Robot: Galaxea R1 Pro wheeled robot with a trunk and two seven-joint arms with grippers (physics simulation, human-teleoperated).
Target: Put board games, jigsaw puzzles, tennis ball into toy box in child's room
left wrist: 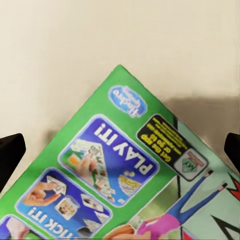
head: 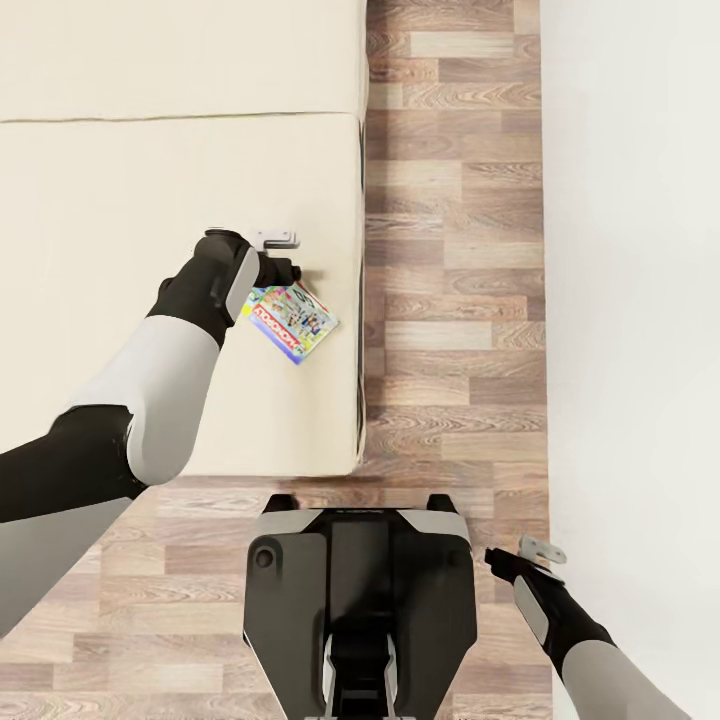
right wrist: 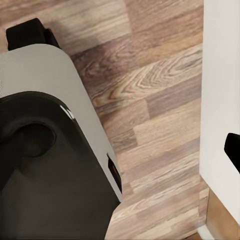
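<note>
Left fingers (left wrist: 11, 152) spread wide over the game (head: 291, 320) on the bed (head: 120, 180) — lower squarely, pinch its edge; right gripper (head: 541, 551) — can't tell

A cream-beige bed (head: 150, 200) fills the upper left; wood-plank floor (head: 450, 250) runs beside it, meeting a plain white wall (head: 640, 250) on the right.

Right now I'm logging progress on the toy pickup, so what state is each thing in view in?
board game: lying flat on the bed near its edge, cover up, not yet lifted.
bed: plain cream top, carrying the board game.
left gripper: open, fingers spread wide above the game, touching nothing.
right gripper: low beside the robot's base, over the wood floor, holding nothing; open or shut cannot be told.
</note>
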